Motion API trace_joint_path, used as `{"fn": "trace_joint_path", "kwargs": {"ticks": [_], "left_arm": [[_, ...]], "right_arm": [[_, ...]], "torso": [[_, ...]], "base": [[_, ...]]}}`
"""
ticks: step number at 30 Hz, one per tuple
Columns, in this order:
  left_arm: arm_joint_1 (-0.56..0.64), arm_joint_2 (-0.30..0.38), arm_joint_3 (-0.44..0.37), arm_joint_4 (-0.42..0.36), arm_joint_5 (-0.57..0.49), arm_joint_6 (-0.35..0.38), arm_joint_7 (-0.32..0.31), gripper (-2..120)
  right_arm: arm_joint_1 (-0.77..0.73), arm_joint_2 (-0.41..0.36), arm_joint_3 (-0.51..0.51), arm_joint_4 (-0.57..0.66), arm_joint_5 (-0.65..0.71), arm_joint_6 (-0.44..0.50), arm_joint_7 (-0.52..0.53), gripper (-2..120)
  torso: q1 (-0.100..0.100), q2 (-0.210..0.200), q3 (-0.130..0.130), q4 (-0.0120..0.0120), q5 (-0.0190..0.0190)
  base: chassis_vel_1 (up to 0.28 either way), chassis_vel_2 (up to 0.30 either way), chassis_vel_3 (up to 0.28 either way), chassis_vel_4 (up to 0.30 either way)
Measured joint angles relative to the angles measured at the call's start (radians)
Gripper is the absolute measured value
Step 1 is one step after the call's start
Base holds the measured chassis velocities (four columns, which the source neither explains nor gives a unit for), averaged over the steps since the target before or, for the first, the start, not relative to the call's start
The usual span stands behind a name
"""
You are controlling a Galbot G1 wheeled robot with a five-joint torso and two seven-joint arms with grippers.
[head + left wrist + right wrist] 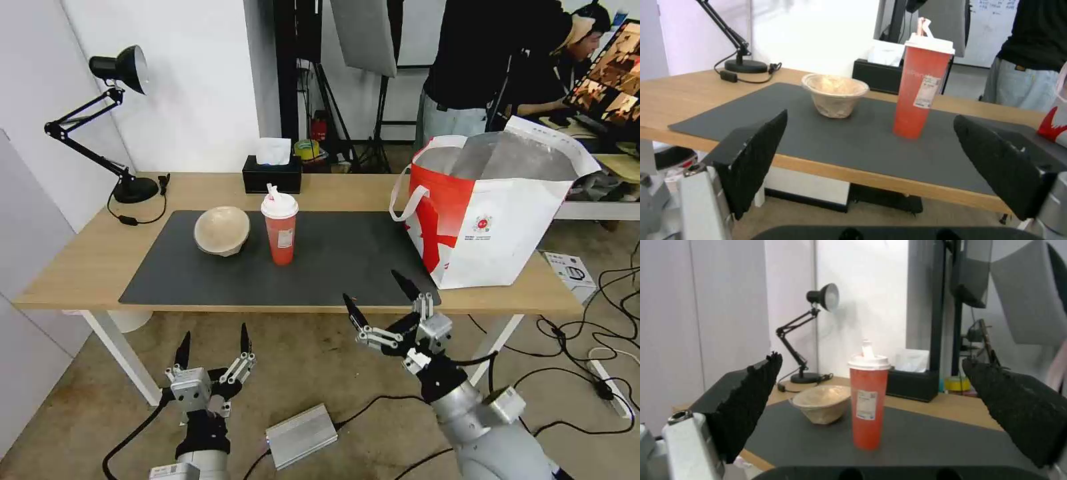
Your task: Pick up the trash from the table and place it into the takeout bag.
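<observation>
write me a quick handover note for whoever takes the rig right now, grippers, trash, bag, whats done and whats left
Left gripper: open, empty, below the table's front edge.
Right gripper: open, empty, at the front edge near the takeout bag.
On the dark mat: beige paper bowl, tilted, and beside it the red drink cup, upright, lid on.
Bag stands open at the table's right end; its contents can't be seen.
Left: bowl and cup both still to be bagged.

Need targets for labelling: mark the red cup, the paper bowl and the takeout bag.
red cup (281, 238), head view, middle of its red side.
paper bowl (221, 229), head view, inside of the tilted bowl.
takeout bag (507, 227), head view, white front panel.
</observation>
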Motion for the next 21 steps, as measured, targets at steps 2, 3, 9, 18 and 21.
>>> {"fn": "trace_joint_path", "kwargs": {"ticks": [2, 3, 9, 18, 21], "left_arm": [[-0.001, -0.003, 0.0, 0.0, 0.0, 0.0, 0.002, 100], [-0.002, -0.005, -0.001, 0.001, 0.0, 0.0, 0.003, 100], [-0.002, -0.01, -0.001, 0.01, 0.001, 0.0, 0.004, 100], [0.0, -0.021, -0.001, 0.015, 0.022, -0.001, 0.006, 100], [0.003, -0.024, -0.002, 0.016, 0.026, -0.002, 0.007, 100]], "right_arm": [[0.028, -0.007, -0.016, -0.007, 0.011, -0.008, -0.003, 100], [0.047, -0.011, -0.028, -0.013, 0.015, -0.014, -0.003, 100], [0.115, -0.013, -0.075, -0.037, 0.015, -0.029, 0.002, 100], [0.242, -0.009, -0.16, -0.087, 0.036, -0.042, 0.023, 100], [0.311, -0.006, -0.2, -0.114, 0.057, -0.051, 0.028, 100]], "torso": [[0.0, 0.0, 0.0, 0.0, 0.0], [0.0, 0.0, 0.0, 0.0, 0.0], [0.0, 0.0, 0.0, 0.0, 0.0], [0.0, 0.0, 0.0, 0.0, 0.0], [0.0, 0.0, 0.0, 0.0, 0.0]], "base": [[0.0, 0.0, 0.0, 0.0], [0.0, 0.0, 0.0, 0.0], [0.0, 0.0, 0.0, 0.0], [0.0, 0.0, 0.0, 0.0], [0.0, 0.0, 0.0, 0.0]]}}
